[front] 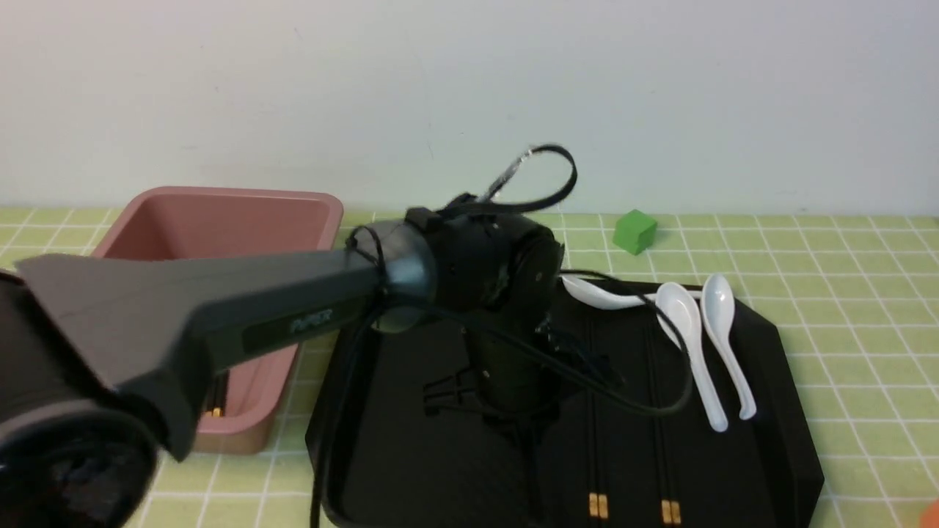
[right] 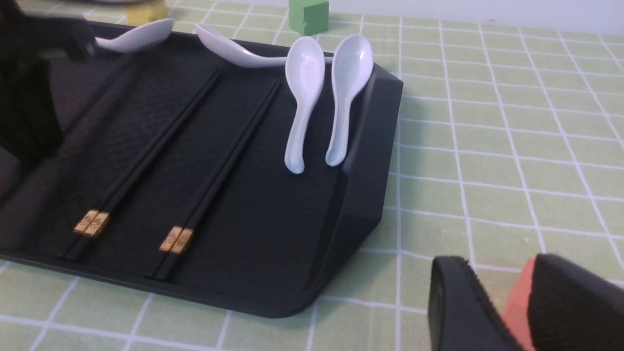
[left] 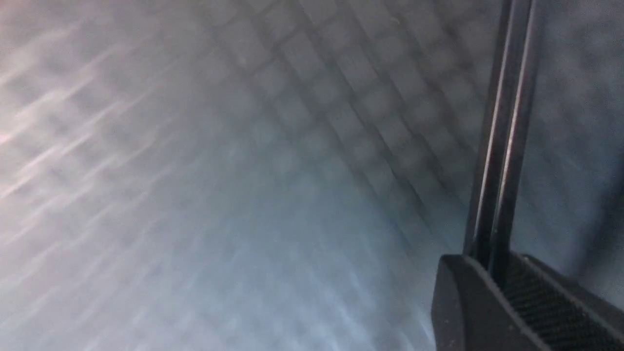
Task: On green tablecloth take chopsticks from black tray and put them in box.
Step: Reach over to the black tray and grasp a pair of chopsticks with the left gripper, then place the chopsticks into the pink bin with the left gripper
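The black tray lies on the green tablecloth. Two pairs of black chopsticks with gold ends rest lengthwise in it, also in the right wrist view. My left gripper points down into the tray's middle, dark against the dark tray. In the left wrist view it is shut on a third pair of chopsticks, which runs out from between the fingers just above the blurred tray floor. The pink box stands left of the tray, partly behind my left arm. My right gripper hangs open over the cloth beside the tray.
White spoons lie along the tray's right and far sides. A green cube sits behind the tray, with a yellow cube further along. An orange thing shows between the right fingers. A gold tip shows inside the box.
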Controlling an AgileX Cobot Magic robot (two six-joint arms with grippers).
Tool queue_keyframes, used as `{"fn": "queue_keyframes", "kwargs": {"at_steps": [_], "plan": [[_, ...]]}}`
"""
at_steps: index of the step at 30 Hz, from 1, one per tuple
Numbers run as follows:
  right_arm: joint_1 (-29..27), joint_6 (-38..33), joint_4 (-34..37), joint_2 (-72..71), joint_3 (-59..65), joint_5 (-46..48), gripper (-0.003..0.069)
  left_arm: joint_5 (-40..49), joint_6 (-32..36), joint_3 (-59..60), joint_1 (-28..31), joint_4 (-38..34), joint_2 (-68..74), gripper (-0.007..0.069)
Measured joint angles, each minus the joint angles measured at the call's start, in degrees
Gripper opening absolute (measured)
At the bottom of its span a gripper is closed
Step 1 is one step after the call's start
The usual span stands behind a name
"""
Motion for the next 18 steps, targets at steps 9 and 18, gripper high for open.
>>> {"fn": "queue_keyframes", "kwargs": {"at_steps": [9, 18], "plan": [[0.00, 0.00, 0.06, 0.00, 0.00, 0.00, 0.0240, 12.83, 4.88, 0.00, 5.75, 10.35, -20.36, 0.0078], [0.00, 0.00, 0.06, 0.00, 0.00, 0.00, 0.0240, 14.47, 16.53, 2.97, 23.95, 13.52, -22.88, 0.0078]]}}
